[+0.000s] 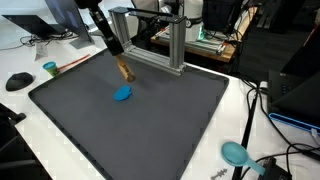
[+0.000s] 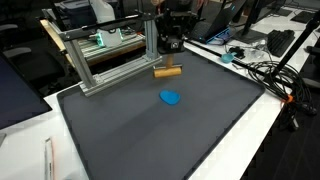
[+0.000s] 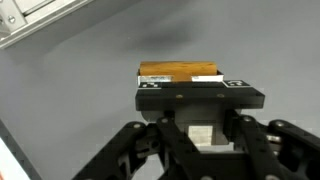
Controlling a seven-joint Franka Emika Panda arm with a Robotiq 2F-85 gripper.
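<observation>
The gripper stands over the far part of the dark grey mat, near the aluminium frame at the mat's back edge.

End effector state: the jaws are drawn in narrow and clamped on a wooden block. In the wrist view the block lies crosswise just past the black fingertip bar, with its brown top face and a white strip on its near edge showing. The part of the block between the jaws is hidden by the gripper body.

Block position: in an exterior view the block sits roughly level directly below the gripper, just in front of the frame. Its underside clears the mat.

Surroundings:
- A small blue object lies on the mat nearer the middle, apart from the block and not touched by the gripper. It is seen in both exterior views.
- A teal cup and a black mouse sit off the mat on the white table.
- A teal round object lies beside the mat's near corner.
</observation>
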